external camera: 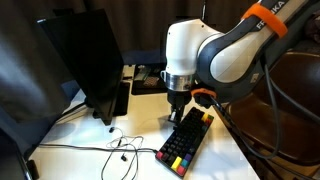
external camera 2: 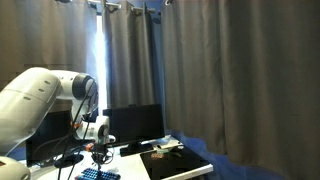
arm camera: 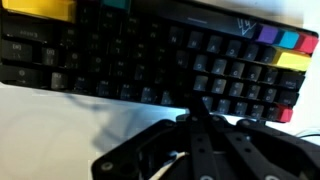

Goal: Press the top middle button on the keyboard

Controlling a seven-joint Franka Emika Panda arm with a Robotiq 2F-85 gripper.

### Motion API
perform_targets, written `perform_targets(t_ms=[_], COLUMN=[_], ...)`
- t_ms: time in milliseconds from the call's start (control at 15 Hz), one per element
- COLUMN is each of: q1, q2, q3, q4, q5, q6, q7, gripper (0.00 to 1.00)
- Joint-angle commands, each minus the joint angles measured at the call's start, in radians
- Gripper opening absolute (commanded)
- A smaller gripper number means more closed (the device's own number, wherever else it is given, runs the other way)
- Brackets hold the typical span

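Observation:
The keyboard [external camera: 186, 142] is a compact black board with red, yellow, green and blue keys at its near end, lying on the white table. In the wrist view the keyboard [arm camera: 150, 60] fills the upper half, with yellow, purple, blue and red keys at its ends. My gripper [external camera: 177, 107] hangs just above the middle of the keyboard's long edge, its fingers pressed together into one point. In the wrist view the fingertips [arm camera: 194, 106] meet over the keys at the board's near edge. In an exterior view the gripper [external camera 2: 100, 155] is above the keyboard [external camera 2: 97, 175].
A black monitor [external camera: 85, 60] stands on the table beside a black device [external camera: 148, 80]. A thin earphone cable [external camera: 115, 148] lies loose on the white table [external camera: 90, 160] near the keyboard. Dark curtains [external camera 2: 220, 70] hang behind.

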Motion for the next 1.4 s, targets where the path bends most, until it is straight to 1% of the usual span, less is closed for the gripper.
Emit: perform_targets(t_ms=[0, 1333], q1=[0.028, 0.042], q2=[0.021, 0.052], q3=[-0.024, -0.038], q4=[0.029, 0.052], q5=[-0.027, -0.026], q6=[0.016, 0.003], q7=[0.039, 0.039], gripper=[0.0, 0.0])
